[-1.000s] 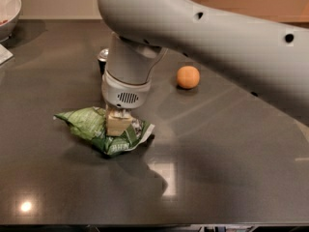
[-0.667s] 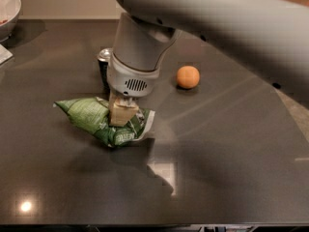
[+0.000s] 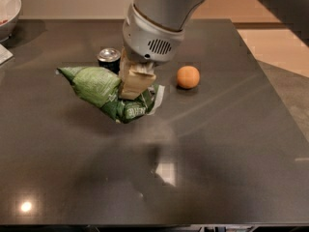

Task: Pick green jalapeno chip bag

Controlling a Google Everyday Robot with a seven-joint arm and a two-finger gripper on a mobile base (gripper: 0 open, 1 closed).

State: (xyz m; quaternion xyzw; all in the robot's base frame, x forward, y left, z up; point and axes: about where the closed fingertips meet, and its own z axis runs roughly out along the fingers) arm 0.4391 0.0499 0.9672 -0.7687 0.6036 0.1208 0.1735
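Observation:
The green jalapeno chip bag (image 3: 96,88) hangs tilted in the air above the dark table (image 3: 227,144), its left corner pointing up and left. My gripper (image 3: 134,83) comes down from the grey arm at the top and is shut on the bag's right part, its tan fingers (image 3: 133,81) pinching the crinkled foil. A shadow lies on the table below the bag.
A dark soda can (image 3: 109,58) stands just behind the bag, partly hidden by it. An orange round fruit (image 3: 188,77) sits to the right of the gripper. A white bowl (image 3: 7,6) is at the far left corner. The table's right edge runs along a wooden floor.
The gripper, shut on the bag, has risen and lifted the bag off the table; the arm has drawn up and back, and the can shows more.

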